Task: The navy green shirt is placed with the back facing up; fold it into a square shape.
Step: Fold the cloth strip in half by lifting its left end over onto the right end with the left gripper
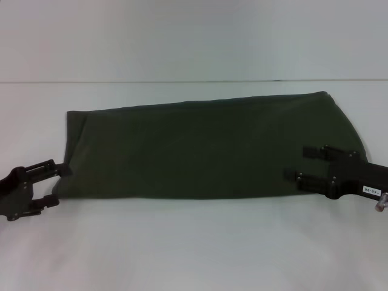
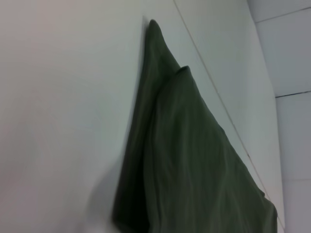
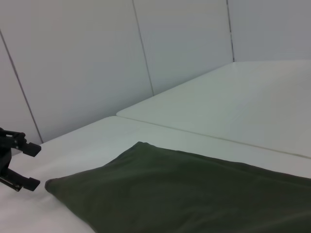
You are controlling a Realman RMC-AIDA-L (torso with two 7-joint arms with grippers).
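You are looking at 1 navy green shirt (image 1: 200, 148), folded into a long band and lying flat across the white tabletop (image 1: 194, 248). No writing is showing on it. 2 grippers are in view. Your left gripper (image 1: 53, 185) is sitting at the shirt's left end, fingers spread. Your right gripper (image 1: 295, 162) is reaching over the right end, fingers spread too, with a small white label you cannot read.

The right pincer (image 1: 295, 162) covers part of the shirt's (image 1: 200, 148) right end in the head view. Both arms are cut off at the frame edges. The left wrist view crops the shirt's lower portion.
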